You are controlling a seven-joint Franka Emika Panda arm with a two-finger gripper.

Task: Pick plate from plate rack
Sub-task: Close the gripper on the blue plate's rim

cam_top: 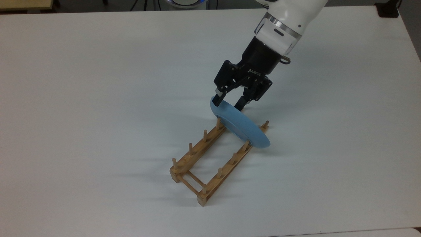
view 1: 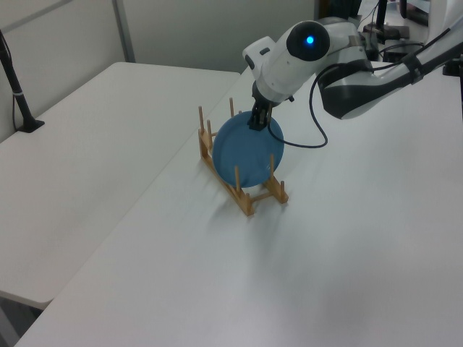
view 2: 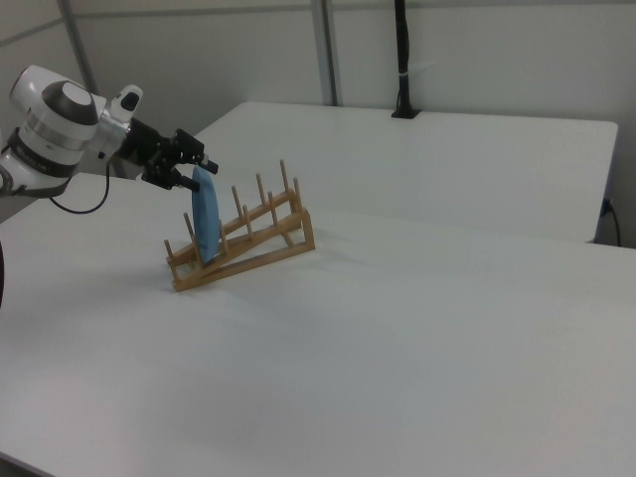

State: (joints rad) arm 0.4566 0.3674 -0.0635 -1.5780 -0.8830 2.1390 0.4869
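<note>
My end effector [cam_top: 229, 102] sits at the top edge of the plate [cam_top: 241, 126], fingers parted on either side of the rim and not yet closed on it. The plate stands on edge in the plate rack [cam_top: 210, 158], slotted between pegs at the end nearest me on the counter [cam_top: 98, 98]. If I close off-centre, the rim could slip out. Lifting at a slant could catch the plate on the pegs and drag the light rack along. The other slots hold nothing.

The light-blue plate [cam_top: 240, 123] stands on edge, leaning, between end pegs of the wooden plate rack [cam_top: 210, 158].
</note>
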